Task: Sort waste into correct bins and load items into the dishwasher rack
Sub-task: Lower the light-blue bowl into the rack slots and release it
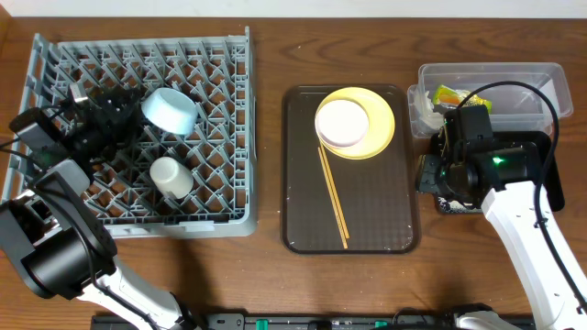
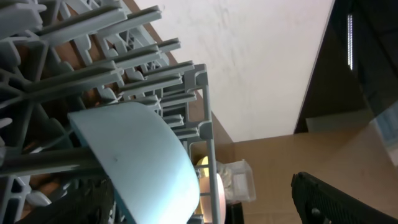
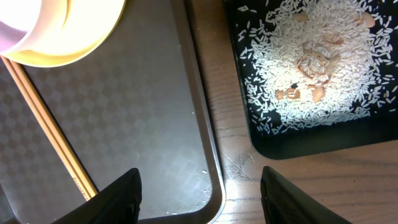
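The grey dishwasher rack [image 1: 229, 137] holds the light blue bowl [image 1: 170, 110], tipped on its side, and the small white cup [image 1: 171, 177]. My left gripper [image 1: 110, 117] is open just left of the blue bowl [image 2: 137, 162], its fingers [image 2: 205, 202] apart among the rack pegs [image 2: 124, 68]. The yellow plate [image 1: 378, 124] carries the white bowl [image 1: 341, 122]; the two chopsticks [image 1: 332, 197] lie beside it. My right gripper [image 1: 429, 174] is open and empty [image 3: 208, 193] between the black tray of rice grains [image 3: 311, 68] and the chopsticks [image 3: 50, 130]. The snack wrapper [image 1: 449, 94] lies in the clear box [image 1: 514, 78].
The plate, white bowl and chopsticks lie on a dark brown serving tray [image 1: 376, 211], whose right edge [image 3: 205, 124] runs under my right gripper. The black tray [image 1: 553, 179] sits mostly under my right arm, in front of the clear box.
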Action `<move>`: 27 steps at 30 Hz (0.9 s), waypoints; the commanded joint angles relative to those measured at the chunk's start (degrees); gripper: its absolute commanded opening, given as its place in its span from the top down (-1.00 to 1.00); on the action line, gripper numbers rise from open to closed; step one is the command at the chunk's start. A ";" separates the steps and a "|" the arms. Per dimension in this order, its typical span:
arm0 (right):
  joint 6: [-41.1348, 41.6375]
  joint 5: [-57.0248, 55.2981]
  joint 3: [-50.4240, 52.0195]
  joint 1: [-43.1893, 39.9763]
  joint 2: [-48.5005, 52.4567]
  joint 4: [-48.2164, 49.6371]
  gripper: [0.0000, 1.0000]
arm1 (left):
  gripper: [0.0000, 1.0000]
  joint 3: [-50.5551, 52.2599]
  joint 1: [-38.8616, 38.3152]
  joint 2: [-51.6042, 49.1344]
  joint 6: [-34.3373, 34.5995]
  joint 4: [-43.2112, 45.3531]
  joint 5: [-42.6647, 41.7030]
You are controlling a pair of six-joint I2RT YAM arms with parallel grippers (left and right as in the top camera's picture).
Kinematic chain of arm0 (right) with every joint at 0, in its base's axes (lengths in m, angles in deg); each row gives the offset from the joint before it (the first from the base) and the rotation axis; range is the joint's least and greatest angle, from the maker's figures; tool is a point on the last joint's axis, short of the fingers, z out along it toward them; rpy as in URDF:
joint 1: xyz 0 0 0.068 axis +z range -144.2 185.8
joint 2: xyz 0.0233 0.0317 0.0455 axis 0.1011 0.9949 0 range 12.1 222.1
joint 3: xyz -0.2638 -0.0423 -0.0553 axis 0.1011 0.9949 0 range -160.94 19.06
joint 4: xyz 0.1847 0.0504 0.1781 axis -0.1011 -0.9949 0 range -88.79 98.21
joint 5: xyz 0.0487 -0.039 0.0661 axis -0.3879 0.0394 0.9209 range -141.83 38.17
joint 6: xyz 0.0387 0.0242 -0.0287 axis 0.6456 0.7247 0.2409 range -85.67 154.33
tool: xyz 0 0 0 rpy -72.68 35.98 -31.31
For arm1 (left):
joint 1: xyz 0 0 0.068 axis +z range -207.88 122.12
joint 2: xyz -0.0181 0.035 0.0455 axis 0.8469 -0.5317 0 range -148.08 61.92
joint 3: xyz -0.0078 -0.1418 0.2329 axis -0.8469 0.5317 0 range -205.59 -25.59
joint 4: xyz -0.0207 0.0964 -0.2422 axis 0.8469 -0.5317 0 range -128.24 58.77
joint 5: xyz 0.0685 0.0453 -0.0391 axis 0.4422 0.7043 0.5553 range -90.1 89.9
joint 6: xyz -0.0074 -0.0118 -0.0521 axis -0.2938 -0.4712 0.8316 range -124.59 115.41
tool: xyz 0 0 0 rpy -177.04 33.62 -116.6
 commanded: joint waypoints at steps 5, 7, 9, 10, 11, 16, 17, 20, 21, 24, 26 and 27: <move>-0.52 0.04 -0.48 -0.35 -0.70 -0.04 -0.19 | -0.87 0.35 0.31 1.01 -3.78 -0.90 5.49; -0.52 0.04 -0.48 -0.35 -0.70 -0.09 -0.19 | -0.88 0.35 0.31 2.05 -4.17 -0.96 6.88; -0.52 0.04 -0.48 -0.35 -0.70 -0.09 -0.18 | -0.88 0.35 0.31 2.91 -4.68 -1.03 7.93; -0.52 0.04 -0.48 -0.35 -0.70 -0.09 -0.19 | -0.89 0.35 0.31 3.32 -5.09 -1.84 9.03; -0.52 0.04 -0.46 -0.35 -0.70 -0.07 -0.18 | -0.89 0.35 0.31 3.58 -5.99 -2.95 10.08; -0.52 0.02 -0.48 -0.35 -0.70 -0.07 -0.19 | -0.89 0.35 0.31 4.72 -13.14 -10.62 13.88; -0.52 0.02 -0.48 -0.35 -0.70 -0.07 -0.19 | -0.89 0.35 0.31 5.03 -14.29 -11.72 14.10; -0.52 0.04 -0.48 -0.35 -0.70 -0.02 -0.19 | -0.90 0.35 0.28 6.64 -16.57 -14.91 16.17; -0.52 0.04 -0.48 -0.35 -0.70 -0.02 -0.20 | -0.90 0.35 0.28 7.34 -17.07 -15.56 16.79; -0.52 0.04 -0.48 -0.35 -0.70 -0.02 -0.20 | -0.90 0.35 0.28 10.12 -17.68 -17.11 18.29; -0.52 0.04 -0.48 -0.35 -0.70 -0.02 -0.20 | -0.91 0.35 0.28 12.48 -17.68 -18.82 19.85; -0.52 0.04 -0.48 -0.35 -0.70 -0.02 -0.20 | -0.91 0.35 0.24 13.84 -17.68 -20.15 20.90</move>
